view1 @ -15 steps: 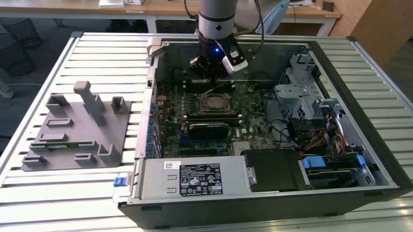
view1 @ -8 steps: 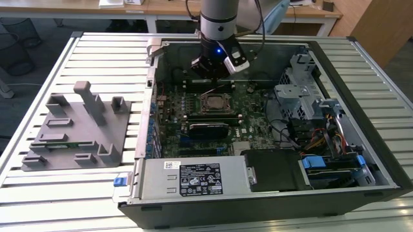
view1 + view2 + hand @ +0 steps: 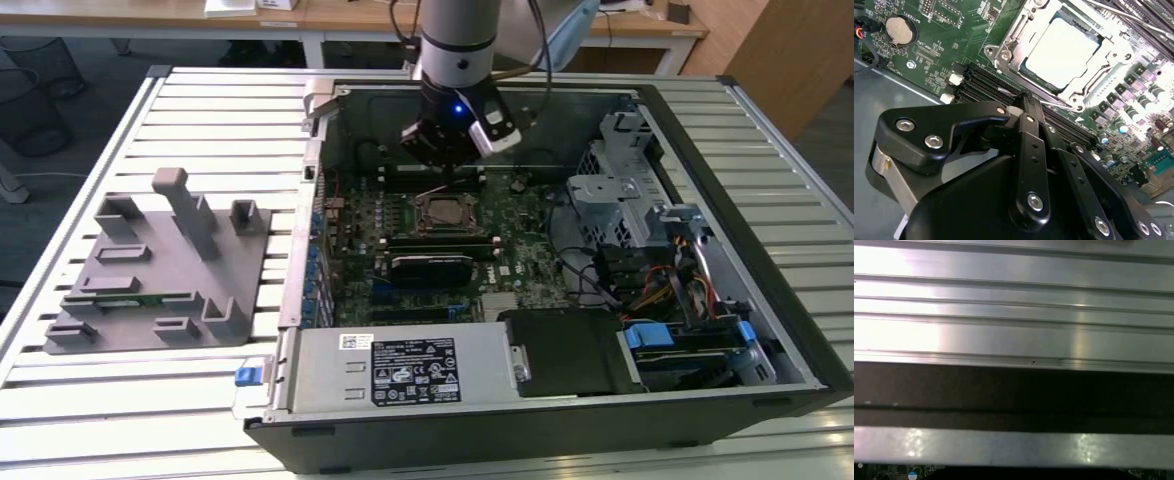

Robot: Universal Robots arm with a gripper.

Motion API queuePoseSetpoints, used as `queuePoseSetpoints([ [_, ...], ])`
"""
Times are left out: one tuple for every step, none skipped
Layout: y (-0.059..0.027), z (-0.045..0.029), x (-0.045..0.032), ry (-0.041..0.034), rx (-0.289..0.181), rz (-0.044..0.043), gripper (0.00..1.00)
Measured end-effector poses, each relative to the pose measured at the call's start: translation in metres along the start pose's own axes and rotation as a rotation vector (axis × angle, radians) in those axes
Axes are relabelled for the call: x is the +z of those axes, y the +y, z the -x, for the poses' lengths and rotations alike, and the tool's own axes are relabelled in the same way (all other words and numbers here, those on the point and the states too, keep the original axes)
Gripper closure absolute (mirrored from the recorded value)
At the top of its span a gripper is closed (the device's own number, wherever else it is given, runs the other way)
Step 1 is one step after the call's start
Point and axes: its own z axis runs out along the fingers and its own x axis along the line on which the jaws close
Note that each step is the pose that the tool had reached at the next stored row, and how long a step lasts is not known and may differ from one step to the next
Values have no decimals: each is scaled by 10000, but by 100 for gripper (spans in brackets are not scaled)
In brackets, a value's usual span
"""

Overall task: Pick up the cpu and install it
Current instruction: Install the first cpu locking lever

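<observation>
Surface (image 3: 80,400): ribbed metal slats, fills most of exterior view; carries case and grey jig.
Case (image 3: 787,330): open PC tower lying on its side, centre-right of frame; PSU (image 3: 400,370) along lower edge, drive cages w/ blue tabs at lower right.
Mainboard (image 3: 527,255): green PCB, centre of case interior.
Jig (image 3: 154,270): grey moulded holder w/ upright posts, left of frame, just beside case; green memory stick (image 3: 134,297) lies in a slot near its lower left.
Arm (image 3: 454,40): enters at top centre, reaches down into case near its upper wall.
Claw (image 3: 443,150): black, hangs above the socket, upper centre of frame; fingers (image 3: 1026,107) closed together, nothing between them (second wrist view).
Socket (image 3: 445,211): metal frame, centre of mainboard, directly below claw.
Cpu (image 3: 1061,50): seated flat inside socket frame, upper centre-right in second wrist view; silvery top, apart from claw tips.
Coin cell (image 3: 899,29): upper left in second wrist view, on PCB.
</observation>
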Motion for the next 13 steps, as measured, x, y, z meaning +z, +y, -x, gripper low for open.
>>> queuePoseSetpoints([
  [-1, 5, 5, 0, -2, 0, 89],
  [-1, 10, 11, 1, -4, 0, 89],
  [-2, 14, 17, 1, -5, 0, 89],
  [-2, 19, 22, 1, -6, -1, 89],
  [-3, 24, 28, 1, -8, -1, 89],
  [-3, 29, 33, 1, -8, -1, 89],
  [-3, 34, 38, 1, -9, 0, 89],
  [-4, 40, 42, 1, -10, 0, 89],
  [-4, 45, 47, 1, -10, 0, 89],
  [-5, 51, 51, 1, -11, 0, 89],
  [-5, 57, 55, 1, -11, 0, 89],
  [-5, 63, 59, 1, -12, 0, 89],
  [-6, 69, 62, 1, -12, 0, 89],
])
